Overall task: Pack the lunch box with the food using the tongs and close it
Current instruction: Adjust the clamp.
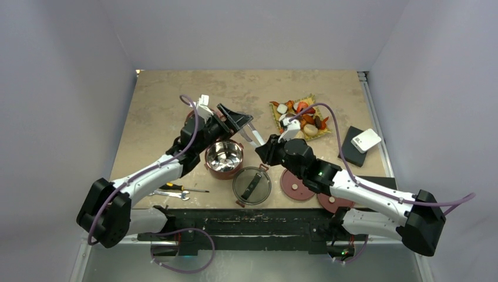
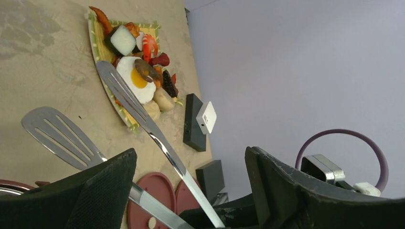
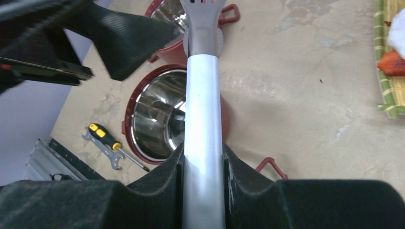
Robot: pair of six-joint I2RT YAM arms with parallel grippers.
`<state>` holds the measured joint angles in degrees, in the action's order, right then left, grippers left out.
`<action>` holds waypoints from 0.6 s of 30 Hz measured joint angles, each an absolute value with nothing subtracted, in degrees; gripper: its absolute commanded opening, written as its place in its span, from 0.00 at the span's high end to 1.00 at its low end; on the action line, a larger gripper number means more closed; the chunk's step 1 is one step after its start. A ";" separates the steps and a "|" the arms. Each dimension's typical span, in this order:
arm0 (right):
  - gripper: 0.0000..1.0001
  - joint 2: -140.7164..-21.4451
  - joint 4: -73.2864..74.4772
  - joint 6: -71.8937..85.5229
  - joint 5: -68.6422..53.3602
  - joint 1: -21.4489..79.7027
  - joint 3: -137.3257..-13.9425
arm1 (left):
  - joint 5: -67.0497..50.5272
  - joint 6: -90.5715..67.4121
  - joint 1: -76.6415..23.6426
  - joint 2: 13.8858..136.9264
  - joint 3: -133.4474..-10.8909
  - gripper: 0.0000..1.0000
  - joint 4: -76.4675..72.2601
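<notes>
my right pincer [image 3: 203, 160] clamped on tongs [image 3: 203, 90], my left pincer [image 2: 191, 156] wide apart, tong blades beyond its fingers, lunch box bowl [image 1: 224, 157] near

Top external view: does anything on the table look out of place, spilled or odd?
Only the screwdriver and the wrench, lying at the near edge, left of the open bowl: workshop tools among lunch things. Nothing looks spilled; the food sits piled on its mat.
</notes>
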<state>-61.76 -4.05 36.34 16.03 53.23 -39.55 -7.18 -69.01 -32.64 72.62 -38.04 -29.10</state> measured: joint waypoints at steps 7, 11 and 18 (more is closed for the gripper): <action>0.96 -59.07 -3.33 36.18 18.59 53.23 -39.64 | -6.42 -59.72 -32.62 66.81 -41.76 0.09 -18.22; 1.00 -57.56 -7.29 37.41 17.61 53.19 -38.37 | -5.78 -57.67 -31.86 63.70 -41.36 0.07 -14.87; 1.00 -51.07 -14.70 44.93 14.41 53.19 -33.61 | -8.43 -57.34 -28.82 57.25 -37.80 0.04 -17.04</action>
